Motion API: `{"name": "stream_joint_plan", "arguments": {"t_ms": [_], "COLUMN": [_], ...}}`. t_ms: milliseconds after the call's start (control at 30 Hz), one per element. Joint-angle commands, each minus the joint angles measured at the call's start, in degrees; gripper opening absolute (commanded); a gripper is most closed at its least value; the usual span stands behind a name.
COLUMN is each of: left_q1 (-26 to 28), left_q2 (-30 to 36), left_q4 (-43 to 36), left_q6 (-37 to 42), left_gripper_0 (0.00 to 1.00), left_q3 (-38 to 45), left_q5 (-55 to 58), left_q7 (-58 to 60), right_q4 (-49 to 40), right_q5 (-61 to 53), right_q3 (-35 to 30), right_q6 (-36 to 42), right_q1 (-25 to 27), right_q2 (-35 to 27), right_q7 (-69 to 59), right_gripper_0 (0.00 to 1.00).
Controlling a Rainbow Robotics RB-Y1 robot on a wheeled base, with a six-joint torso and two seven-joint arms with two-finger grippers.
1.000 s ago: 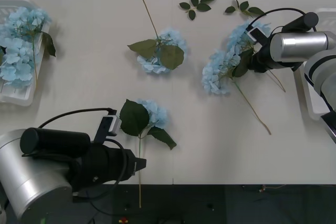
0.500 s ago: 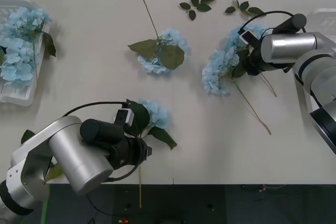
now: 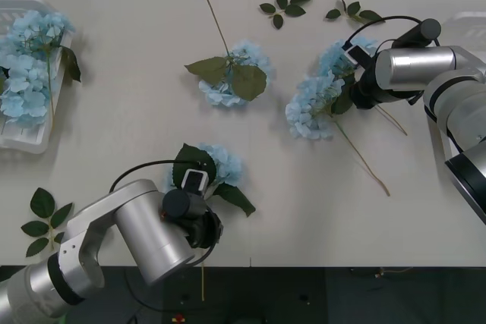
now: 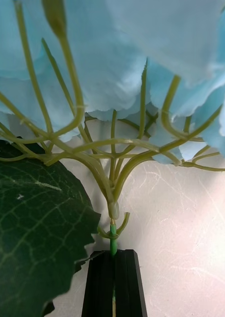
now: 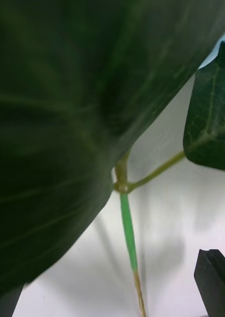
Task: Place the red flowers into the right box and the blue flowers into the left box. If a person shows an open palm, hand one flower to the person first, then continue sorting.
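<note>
Both tools work over the worktop: my left tool (image 3: 206, 227), fingers (image 5: 215, 280) spread wide either side of a blue flower's stalk (image 5: 127, 233) at the near edge, has swung in over it since a second ago. My right tool (image 3: 351, 90) is clamped on the stalk of another blue flower (image 3: 311, 108), now slid slightly leftward across open worktop (image 3: 137, 111). More blue flowers lie in the left box (image 3: 23, 138).

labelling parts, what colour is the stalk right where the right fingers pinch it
Bright green on the stalk just above the black fingers; clearest in the right wrist view.
</note>
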Motion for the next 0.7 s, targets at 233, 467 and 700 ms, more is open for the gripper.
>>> {"name": "stream_joint_plan", "arguments": {"t_ms": [233,467,700], "left_q1": [-2.7,-2.8,-3.0], "left_q2": [-2.6,-2.3,-2.1], "left_q4": [7.3,7.4,8.4], "left_q6": [-7.3,-7.2,-7.2], "left_gripper_0": [1.00,0.34,0.00], "left_q3": [-2.5,-2.5,-2.5], "left_q5": [-1.7,-1.9,-2.0], "left_q7": [0.3,0.2,0.1], "right_q4": [-15.0,-23.9,-27.1], "right_q5": [-13.1,-31.2,-51.5], "right_q3": [-2.9,-5.0,-5.1], "right_q6": [24.5,34.3,35.2], "right_q1": [3.5,3.5,3.5], "right_q2": [-13.9,-24.3,-30.6], "right_q7": [4.1,4.9,15.6], "right_gripper_0": [0.00,0.00,0.00]}}
